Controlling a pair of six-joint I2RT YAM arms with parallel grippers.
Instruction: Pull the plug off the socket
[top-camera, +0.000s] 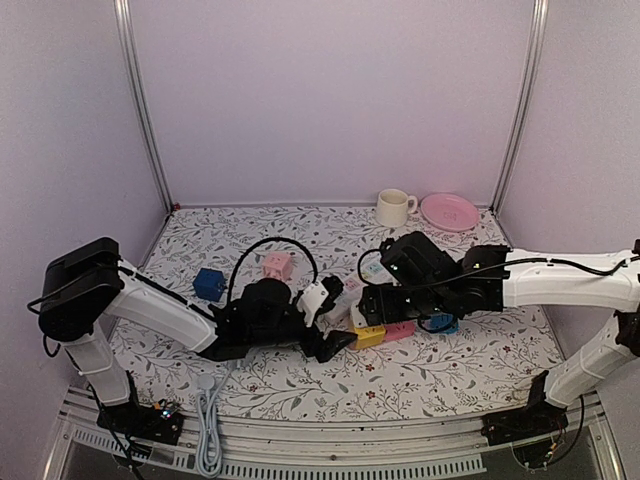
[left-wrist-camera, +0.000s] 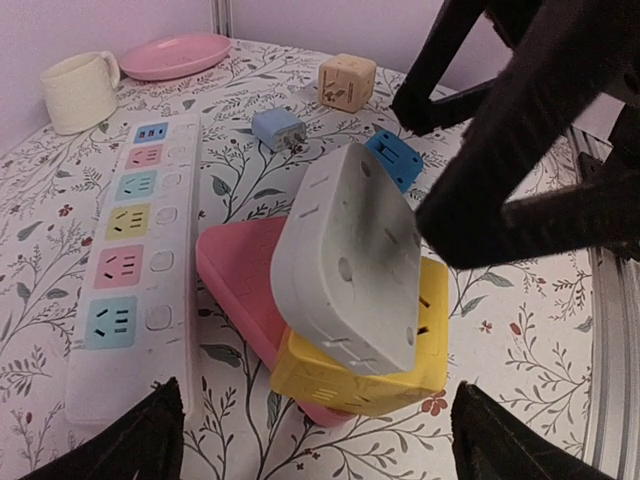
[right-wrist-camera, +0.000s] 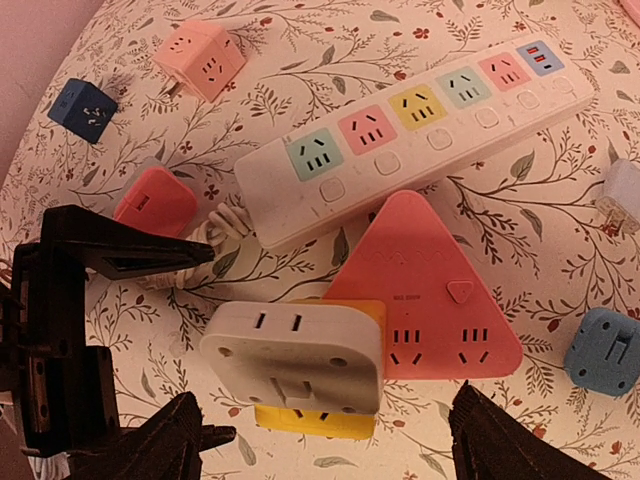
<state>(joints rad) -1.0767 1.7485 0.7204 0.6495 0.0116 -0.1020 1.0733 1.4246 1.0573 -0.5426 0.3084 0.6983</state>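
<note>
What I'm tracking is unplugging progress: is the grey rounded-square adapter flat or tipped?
Tipped: the grey rounded-square adapter leans at an angle on the yellow socket block. Whether its prongs are seated cannot be told.

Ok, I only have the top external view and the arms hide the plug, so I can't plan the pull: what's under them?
Observer: A grey adapter sits tilted on a yellow adapter, beside a pink triangular adapter.
Operator: Is either tool gripping it?
Observer: No, the left tool and right tool are both open, neither touching it.
Operator: Anything in the power strip?
Observer: No, the power strip has all its coloured sockets empty.
</note>
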